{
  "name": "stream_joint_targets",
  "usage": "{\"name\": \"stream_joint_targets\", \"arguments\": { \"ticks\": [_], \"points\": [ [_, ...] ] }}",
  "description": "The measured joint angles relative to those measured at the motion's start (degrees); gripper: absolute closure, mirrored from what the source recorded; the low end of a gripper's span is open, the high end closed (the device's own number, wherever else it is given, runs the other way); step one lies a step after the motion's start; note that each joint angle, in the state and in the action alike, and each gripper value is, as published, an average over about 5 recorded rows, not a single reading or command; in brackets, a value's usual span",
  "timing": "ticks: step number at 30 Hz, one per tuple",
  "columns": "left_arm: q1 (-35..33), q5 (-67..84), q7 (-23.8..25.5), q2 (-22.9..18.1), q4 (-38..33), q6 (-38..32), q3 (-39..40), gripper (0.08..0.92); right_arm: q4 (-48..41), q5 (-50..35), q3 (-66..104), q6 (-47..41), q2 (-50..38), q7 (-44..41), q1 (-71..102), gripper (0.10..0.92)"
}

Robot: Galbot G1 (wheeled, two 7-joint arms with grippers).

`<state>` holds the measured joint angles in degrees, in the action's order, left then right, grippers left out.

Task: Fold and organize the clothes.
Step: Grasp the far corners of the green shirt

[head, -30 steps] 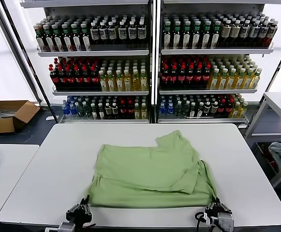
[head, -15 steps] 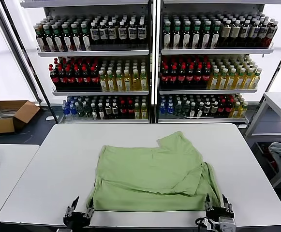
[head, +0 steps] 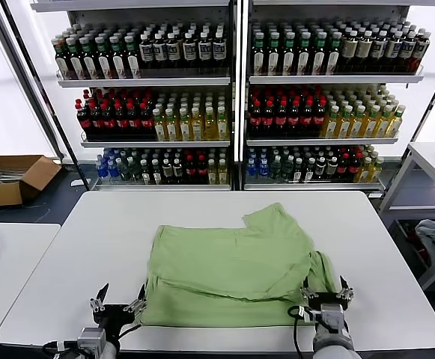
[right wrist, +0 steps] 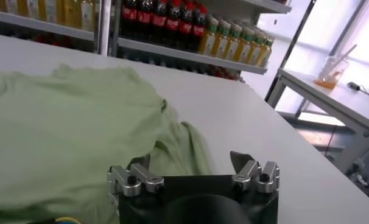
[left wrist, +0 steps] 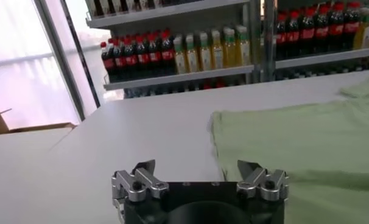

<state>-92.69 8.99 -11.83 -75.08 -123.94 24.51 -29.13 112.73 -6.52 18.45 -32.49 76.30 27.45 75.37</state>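
Shirt (head: 236,275) flat as before; left gripper (head: 117,305) and right gripper (head: 324,293) higher, jaws spread.

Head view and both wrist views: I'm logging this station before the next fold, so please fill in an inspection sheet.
Surface: white table, bare around the garment.
Job's things: one green shirt, partly folded, flat near the front edge.
Clutter: nothing seen on the table.
Grippers: left gripper open at the shirt's front-left corner; right gripper open at the front-right corner; neither holds cloth.
Cables: black cable by the right wrist.
Surroundings: bottle shelves, cardboard box, side tables.
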Motion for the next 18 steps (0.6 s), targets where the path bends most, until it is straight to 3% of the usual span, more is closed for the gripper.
{"name": "stream_joint_targets", "arguments": {
  "ticks": [18],
  "points": [
    [18.15,8.06,2.59,7.13,10.01,5.47,2.34,0.177,-19.94,-3.11,-0.86,-0.51,8.48,0.17,-25.38,0.203]
  ]
}}
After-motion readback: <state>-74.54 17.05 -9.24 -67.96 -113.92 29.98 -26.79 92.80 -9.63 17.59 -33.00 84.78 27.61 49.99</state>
